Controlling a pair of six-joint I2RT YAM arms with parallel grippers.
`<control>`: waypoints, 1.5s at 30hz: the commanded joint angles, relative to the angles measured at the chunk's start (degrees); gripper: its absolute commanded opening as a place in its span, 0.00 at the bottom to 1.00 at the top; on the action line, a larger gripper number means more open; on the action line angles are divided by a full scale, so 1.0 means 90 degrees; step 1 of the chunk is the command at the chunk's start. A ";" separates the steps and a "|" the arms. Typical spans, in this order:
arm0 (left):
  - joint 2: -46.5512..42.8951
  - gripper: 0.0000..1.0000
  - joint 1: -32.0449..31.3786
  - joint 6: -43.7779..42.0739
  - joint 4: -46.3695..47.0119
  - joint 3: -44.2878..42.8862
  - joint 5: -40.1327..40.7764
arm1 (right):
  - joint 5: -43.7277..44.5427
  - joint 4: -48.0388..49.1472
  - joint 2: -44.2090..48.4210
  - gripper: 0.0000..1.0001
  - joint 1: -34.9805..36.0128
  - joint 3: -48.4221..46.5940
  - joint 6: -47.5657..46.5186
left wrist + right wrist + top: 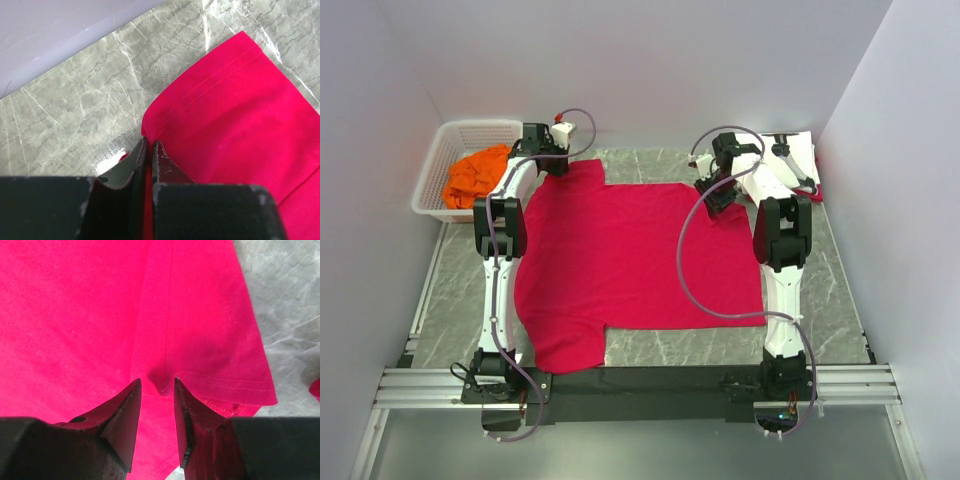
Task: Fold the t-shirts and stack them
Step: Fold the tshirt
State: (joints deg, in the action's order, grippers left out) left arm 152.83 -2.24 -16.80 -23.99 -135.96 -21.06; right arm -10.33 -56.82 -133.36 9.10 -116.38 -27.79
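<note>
The red t-shirt (620, 260) covers most of the bench (840, 300), leaving bare strips along its edges. A white basket (440, 170) blocks the far-left corner, and walls close three sides.

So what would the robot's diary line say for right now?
red t-shirt: spread flat on table | left gripper: shut on sleeve edge | right gripper: open over far hem | orange t-shirt: in basket

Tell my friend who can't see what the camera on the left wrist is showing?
The left gripper is pinched nearly shut on the edge of the red t-shirt, close to its stitched sleeve hem. The shirt lies on a grey marble-look table, with a pale wall behind.
</note>
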 commanded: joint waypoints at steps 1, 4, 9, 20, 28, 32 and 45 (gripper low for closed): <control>-0.0029 0.06 -0.0005 -0.0048 -0.0372 0.0156 0.0289 | -0.0142 -0.0142 -0.0045 0.38 -0.0074 -0.0214 0.0070; -0.0019 0.06 -0.0005 -0.0038 -0.0362 0.0146 0.0309 | -0.0132 -0.0171 -0.0065 0.39 -0.0074 -0.0214 0.0070; -0.0029 0.06 -0.0005 -0.0038 -0.0352 0.0146 0.0309 | -0.0063 -0.0201 -0.0143 0.39 -0.0084 -0.0214 0.0061; -0.0019 0.06 -0.0015 -0.0038 -0.0333 0.0136 0.0338 | 0.0073 -0.0279 -0.0280 0.14 -0.0113 -0.0409 0.0022; -0.0389 0.01 0.0063 -0.0018 -0.0021 0.0429 0.0280 | 0.0355 0.0140 0.0227 0.00 -0.0132 -0.0390 -0.0018; -0.0721 0.01 0.0209 0.0167 0.0136 0.0575 -0.0032 | 0.0746 0.0619 0.0501 0.00 -0.0191 -0.0399 -0.0027; -0.1678 0.01 0.0688 0.0626 0.1034 0.1083 -0.1302 | 0.1723 0.1693 0.0570 0.00 -0.0308 -0.0614 -0.0408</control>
State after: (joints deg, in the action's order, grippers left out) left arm 144.11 3.84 -12.73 -19.46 -126.41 -28.40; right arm 1.50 -45.74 -131.74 6.85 -120.11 -29.82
